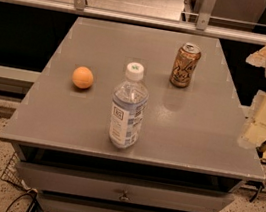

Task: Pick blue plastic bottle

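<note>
1. Drawers [124,190] are nearest and play no part in the pick.
2. Bottle [128,108]: upright, cap on, near the front edge of the table [194,133], roughly centre. It stands free with nothing touching it, so every side is open for a side grasp.
3. Orange [83,77]: left of the bottle and a bit further back, well apart. Not in the way.
4. Gripper [265,117]: off the table's right edge, well apart from the bottle, nothing seen in it. Wide open. Looks like the reach hasn't started, and the path in from the right looks unobstructed.
5. Can [185,65]: upright, further back and right of the bottle, shorter. It's on the arm's side, so a path from back-right could clip it; better to come in low and forward.
6. Railing [137,17]: behind the table.
</note>
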Robot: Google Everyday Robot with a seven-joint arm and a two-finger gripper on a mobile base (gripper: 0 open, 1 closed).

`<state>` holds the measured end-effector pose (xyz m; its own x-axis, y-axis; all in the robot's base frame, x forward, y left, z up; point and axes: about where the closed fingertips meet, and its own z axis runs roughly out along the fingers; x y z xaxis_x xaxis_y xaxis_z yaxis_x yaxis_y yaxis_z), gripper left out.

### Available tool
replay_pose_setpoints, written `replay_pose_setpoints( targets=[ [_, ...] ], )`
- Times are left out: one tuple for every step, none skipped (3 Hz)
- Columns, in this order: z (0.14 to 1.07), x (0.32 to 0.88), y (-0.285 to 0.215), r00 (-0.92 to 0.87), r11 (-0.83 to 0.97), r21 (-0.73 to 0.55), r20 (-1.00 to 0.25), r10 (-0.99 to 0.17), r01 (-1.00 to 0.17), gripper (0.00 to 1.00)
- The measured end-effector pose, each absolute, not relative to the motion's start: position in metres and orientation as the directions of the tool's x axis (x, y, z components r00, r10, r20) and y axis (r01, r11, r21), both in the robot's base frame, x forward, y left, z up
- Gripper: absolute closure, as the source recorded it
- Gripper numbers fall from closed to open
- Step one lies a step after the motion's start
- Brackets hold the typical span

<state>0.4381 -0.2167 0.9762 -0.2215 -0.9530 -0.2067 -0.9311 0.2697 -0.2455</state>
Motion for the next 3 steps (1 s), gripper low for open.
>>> replay_pose_setpoints(
  targets=[
    [0.976,0.438,-0.217,-0.221,0.27,-0.246,-0.207,-0.953,-0.931,0.0],
    [0.978,0.438,-0.214,-0.213,0.268,-0.244,-0.232,-0.949,-0.932,0.0],
    [0.973,0.435,-0.203,-0.177,0.262,-0.234,-0.33,-0.927,-0.936,0.0]
  ],
)
